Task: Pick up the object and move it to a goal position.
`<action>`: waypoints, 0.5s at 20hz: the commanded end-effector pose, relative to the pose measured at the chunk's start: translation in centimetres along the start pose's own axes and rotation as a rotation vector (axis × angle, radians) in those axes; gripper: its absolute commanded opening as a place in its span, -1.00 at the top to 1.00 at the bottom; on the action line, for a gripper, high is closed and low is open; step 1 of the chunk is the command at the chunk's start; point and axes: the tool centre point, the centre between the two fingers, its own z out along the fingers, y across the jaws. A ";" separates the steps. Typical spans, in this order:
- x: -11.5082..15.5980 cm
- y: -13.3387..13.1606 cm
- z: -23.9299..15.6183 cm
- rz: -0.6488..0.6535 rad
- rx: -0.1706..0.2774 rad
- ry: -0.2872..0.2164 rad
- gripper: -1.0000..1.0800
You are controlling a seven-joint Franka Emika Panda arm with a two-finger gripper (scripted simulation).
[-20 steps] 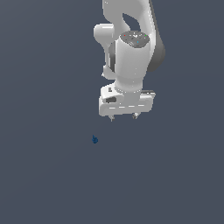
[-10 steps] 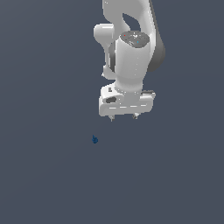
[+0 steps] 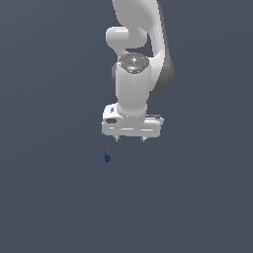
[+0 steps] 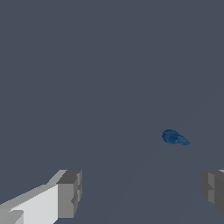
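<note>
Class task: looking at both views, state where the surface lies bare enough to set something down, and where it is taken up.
Nearly all is bare grey surface. The blue object is the only item; ground is free on every side of it. The open claw hangs apart from it, toward the exterior view's right. Nowhere is crowded.

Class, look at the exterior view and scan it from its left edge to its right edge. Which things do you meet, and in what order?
The exterior view's left to right: dark blue object → gripper. The arm above overlaps the gripper's span, so it is left out.
</note>
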 end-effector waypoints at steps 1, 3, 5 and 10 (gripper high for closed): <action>0.1 1.5 1.4 0.082 0.002 -0.010 -0.92; 0.2 2.9 2.7 0.160 0.002 -0.019 -0.92; 0.3 4.5 4.1 0.243 0.002 -0.029 -0.92; 0.1 7.7 7.0 0.412 -0.005 -0.046 -0.92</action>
